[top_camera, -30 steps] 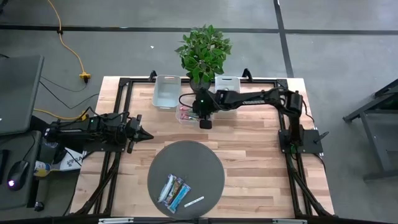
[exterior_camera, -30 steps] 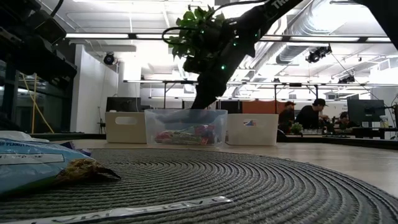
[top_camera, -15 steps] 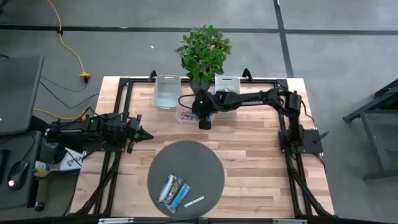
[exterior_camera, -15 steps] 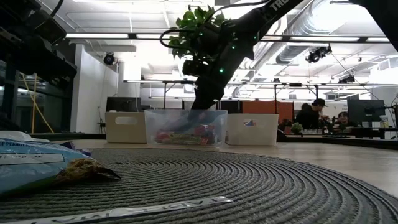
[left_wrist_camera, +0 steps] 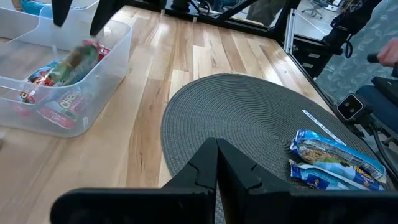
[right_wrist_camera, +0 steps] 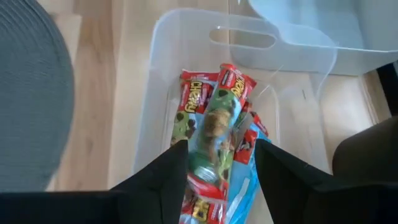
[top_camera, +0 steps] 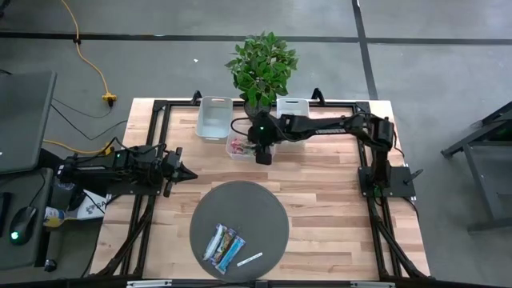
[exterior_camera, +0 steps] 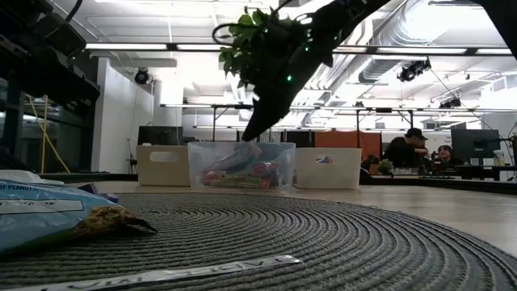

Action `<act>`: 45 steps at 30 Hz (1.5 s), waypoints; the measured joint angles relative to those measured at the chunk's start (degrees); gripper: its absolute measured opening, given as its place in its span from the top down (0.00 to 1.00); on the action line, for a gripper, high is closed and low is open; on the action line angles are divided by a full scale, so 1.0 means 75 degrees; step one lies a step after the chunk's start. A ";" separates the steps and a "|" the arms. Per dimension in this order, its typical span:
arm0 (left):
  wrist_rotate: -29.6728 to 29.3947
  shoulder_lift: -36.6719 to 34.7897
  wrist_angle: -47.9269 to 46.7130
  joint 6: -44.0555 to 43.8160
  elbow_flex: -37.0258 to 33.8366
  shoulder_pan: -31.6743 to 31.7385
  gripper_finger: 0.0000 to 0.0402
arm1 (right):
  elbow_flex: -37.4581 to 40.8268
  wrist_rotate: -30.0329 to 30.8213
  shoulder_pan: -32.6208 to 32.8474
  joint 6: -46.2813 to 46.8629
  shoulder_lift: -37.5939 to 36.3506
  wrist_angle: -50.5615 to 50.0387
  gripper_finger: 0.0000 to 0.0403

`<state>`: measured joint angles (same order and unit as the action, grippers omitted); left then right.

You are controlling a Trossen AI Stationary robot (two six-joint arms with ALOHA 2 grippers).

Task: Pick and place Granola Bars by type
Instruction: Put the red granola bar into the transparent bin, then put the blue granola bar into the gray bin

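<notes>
Lying at the near edge of a round dark grey woven mat [top_camera: 240,228] on the pale wooden surface [top_camera: 320,200], three light-blue-wrapped granola bars [top_camera: 224,246] sit side by side, with a thin white strip label [top_camera: 250,259] just beside them toward the robot's right. Farther back, at the surface's left edge, the left hand [top_camera: 186,173] hangs with its two dark fingers pressed together and nothing between them, pointing toward the middle of the surface. Beyond the mat, the right hand [right_wrist_camera: 217,163] is poised over a clear plastic bin [right_wrist_camera: 186,68] in the back row, its fingers parted on either side of a red-and-green-wrapped granola bar [right_wrist_camera: 214,134] that lies atop a small heap of red-wrapped bars [right_wrist_camera: 194,99] inside; whether the fingers touch that wrapper cannot be told. Flanking the clear bin are a pale blue-white bin [top_camera: 214,118] on the left and a second white bin [top_camera: 293,108] on the right. Behind them, at the surface's far edge, stands a leafy green potted plant [top_camera: 262,66]. People sit at desks [exterior_camera: 408,149] in the room beyond.
</notes>
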<state>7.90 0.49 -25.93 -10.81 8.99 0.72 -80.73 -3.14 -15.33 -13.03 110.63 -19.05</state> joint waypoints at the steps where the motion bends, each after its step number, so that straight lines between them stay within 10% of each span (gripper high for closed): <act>1: 0.0000 0.0000 0.0000 0.0000 0.0000 -0.0001 1.00 | 0.0000 -0.0017 0.0003 0.0082 -0.0076 -0.0040 0.58; 10: -0.0009 0.0003 0.0000 0.0001 0.0000 -0.0001 1.00 | 0.0000 -0.0748 0.0270 0.1444 -0.0781 -0.0967 0.65; 20: -0.0006 0.0000 0.0000 0.0000 0.0000 -0.0001 1.00 | 0.0000 -0.2065 0.1179 0.2093 -0.1608 -0.1863 0.97; 37: 0.0003 0.0000 0.0000 0.0000 0.0000 0.0001 1.00 | 0.0066 -0.0553 0.2274 0.2367 -0.3255 -0.1794 1.00; 45: 0.0006 0.0001 0.0000 0.0000 0.0000 -0.0002 1.00 | 0.3472 -0.0135 0.2314 0.3839 -0.5611 0.1463 1.00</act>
<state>7.94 0.50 -25.93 -10.81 8.99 0.71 -54.69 -4.15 2.02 15.75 68.55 -8.08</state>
